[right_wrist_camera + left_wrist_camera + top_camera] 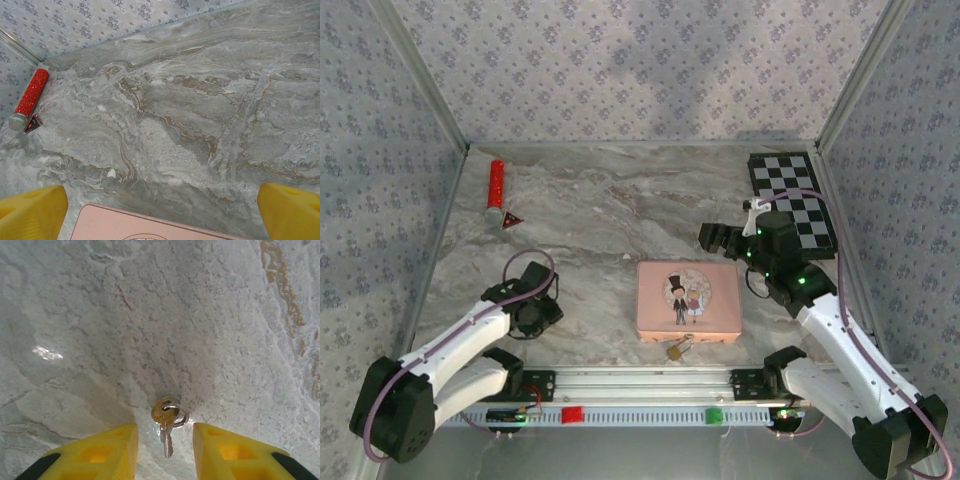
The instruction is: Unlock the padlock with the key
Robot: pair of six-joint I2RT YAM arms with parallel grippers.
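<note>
Step in hand, as judged: key pickup. The marble surface [600, 210] carries a pink tin [688, 300] lying near the right fingers [30, 210], which are spread wide and empty. The padlock [675, 349] rests against the tin's near edge, well apart from the left fingers [107, 452]. The key [162, 415] lies flat between the left fingers, which are partly open and not touching it. Next move: pinch the key squarely, then lift.

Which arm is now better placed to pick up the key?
Left. The left gripper straddles the key on the table. The right gripper hangs open by the tin, elsewhere.
</note>
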